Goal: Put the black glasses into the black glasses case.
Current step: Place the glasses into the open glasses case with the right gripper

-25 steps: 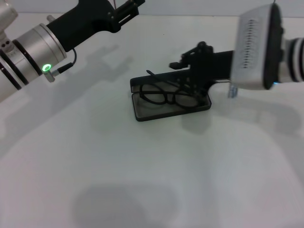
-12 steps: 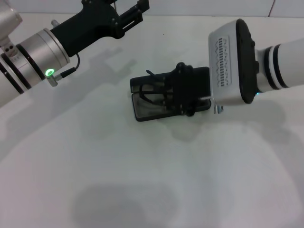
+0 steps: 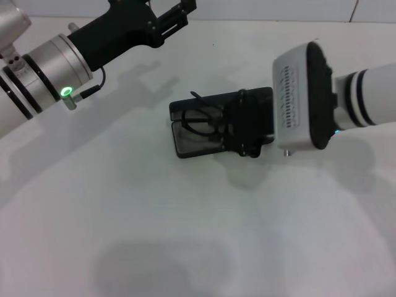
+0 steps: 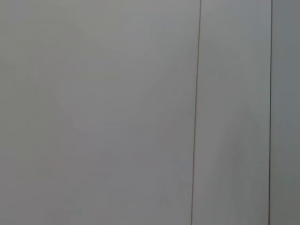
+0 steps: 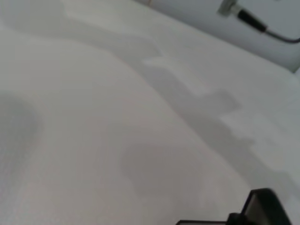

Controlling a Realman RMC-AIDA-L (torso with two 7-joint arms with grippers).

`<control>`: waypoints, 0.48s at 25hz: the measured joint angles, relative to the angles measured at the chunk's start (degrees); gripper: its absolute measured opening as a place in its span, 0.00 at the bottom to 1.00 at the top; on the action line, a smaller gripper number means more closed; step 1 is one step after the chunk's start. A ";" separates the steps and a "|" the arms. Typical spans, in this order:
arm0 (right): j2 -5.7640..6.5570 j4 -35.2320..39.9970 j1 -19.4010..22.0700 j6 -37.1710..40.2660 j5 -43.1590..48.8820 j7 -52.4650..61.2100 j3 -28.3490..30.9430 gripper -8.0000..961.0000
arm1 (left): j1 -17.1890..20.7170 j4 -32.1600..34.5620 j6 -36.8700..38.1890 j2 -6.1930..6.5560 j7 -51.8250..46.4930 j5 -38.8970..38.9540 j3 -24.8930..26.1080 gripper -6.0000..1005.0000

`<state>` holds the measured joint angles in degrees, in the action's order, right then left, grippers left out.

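White tabletop [image 3: 185,235] fills the head view, bare across its near half, with soft shadows falling on it. Past the middle, at about the centre of the clock face, lies one black glasses case [image 3: 192,143], open, its tray flat on the table and its lid [image 3: 204,101] standing up along the far edge. One pair of black glasses [image 3: 201,122] sits inside the tray, a round lens frame showing at the nine-o'clock end and a thin temple tip poking up past the lid toward eleven o'clock.

Reaching in from three o'clock, the right arm slants down toward the table, its white wrist housing [image 3: 303,96] broadside to the camera. The right gripper [image 3: 242,131] is down over the three-o'clock half of the case, covering that end of the glasses; its black fingers blend with the case and frames, so I cannot tell how far apart they are or whether they hold anything. The right wrist view shows mostly table and only a dark corner of the case [image 5: 262,208].

Farthest off, toward eleven o'clock, the left arm stretches diagonally above the table, well apart from the case. The left gripper [image 3: 176,13] is raised with its fingers spread and nothing between them.
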<state>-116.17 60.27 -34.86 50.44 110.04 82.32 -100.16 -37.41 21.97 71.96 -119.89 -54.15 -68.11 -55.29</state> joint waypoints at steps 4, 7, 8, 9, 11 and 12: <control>-0.02 -0.89 -0.62 -0.76 -0.01 0.45 -1.12 0.24 | -0.06 0.00 -0.05 0.00 0.01 0.00 0.00 0.63; -0.02 -0.90 -0.75 0.28 -0.19 0.48 -1.22 0.24 | -0.13 0.00 -0.12 0.00 0.26 0.00 0.00 0.63; -0.02 -0.78 -0.75 0.99 -0.23 0.48 -1.23 0.24 | -0.13 0.00 -0.13 0.00 0.36 0.00 0.00 0.63; -0.02 -0.64 -0.75 1.63 -0.25 0.49 -1.23 0.24 | -0.13 0.00 -0.14 0.00 0.45 0.00 0.00 0.63; -0.02 -0.10 -0.50 2.26 -0.25 0.53 -1.25 0.24 | -0.13 0.00 -0.16 0.00 0.53 0.00 0.00 0.63; -0.03 0.71 0.13 2.01 -0.18 0.54 -1.22 0.24 | -0.13 0.00 -0.16 0.00 0.54 0.00 0.00 0.63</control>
<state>-116.20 60.98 -34.72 52.45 109.86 82.86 -101.39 -37.54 21.97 71.81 -119.88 -53.61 -68.11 -55.29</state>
